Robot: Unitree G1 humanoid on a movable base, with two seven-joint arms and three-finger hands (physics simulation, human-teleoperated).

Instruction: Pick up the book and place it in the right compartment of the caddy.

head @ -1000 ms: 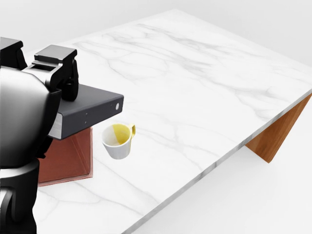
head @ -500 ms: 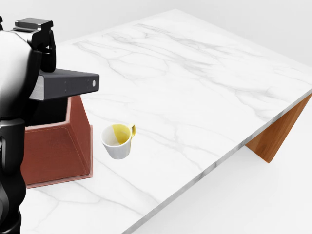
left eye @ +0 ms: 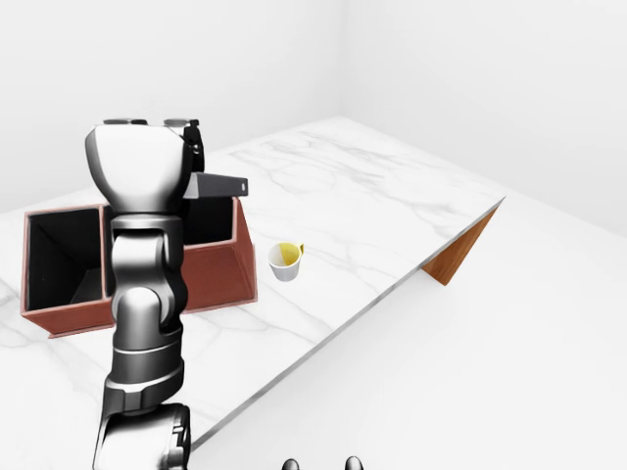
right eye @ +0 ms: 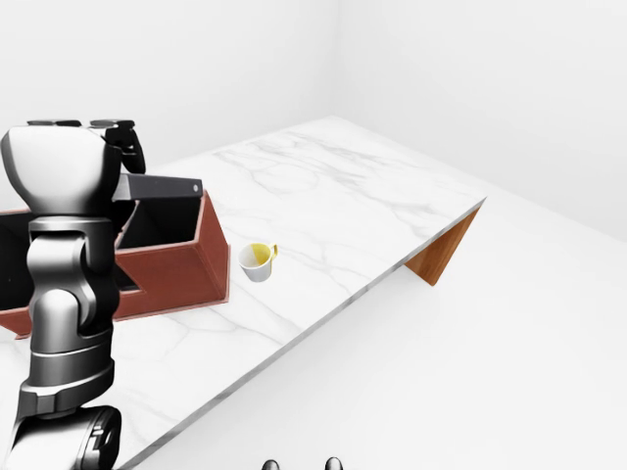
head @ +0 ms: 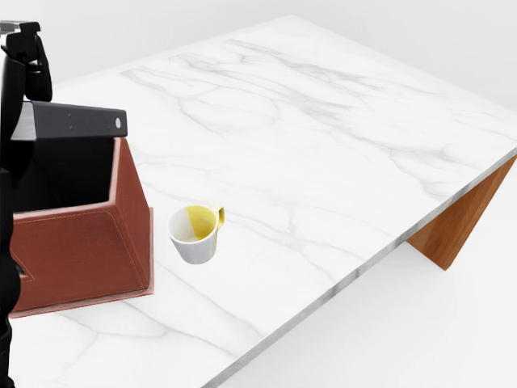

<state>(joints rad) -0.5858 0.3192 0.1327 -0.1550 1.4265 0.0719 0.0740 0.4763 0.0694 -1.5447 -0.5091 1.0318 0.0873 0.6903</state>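
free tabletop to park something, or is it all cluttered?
Mostly bare. Marble table is open everywhere right of and above the cup, out to its edges. Crowded only at head view's left: caddy, with the left hand holding the book over it.

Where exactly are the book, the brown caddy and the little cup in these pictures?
book (head: 77, 123), head view, on its dark spine edge.
caddy (head: 81, 250), head view, on its brown outer wall.
cup (head: 192, 236), head view, on its white side below the rim.
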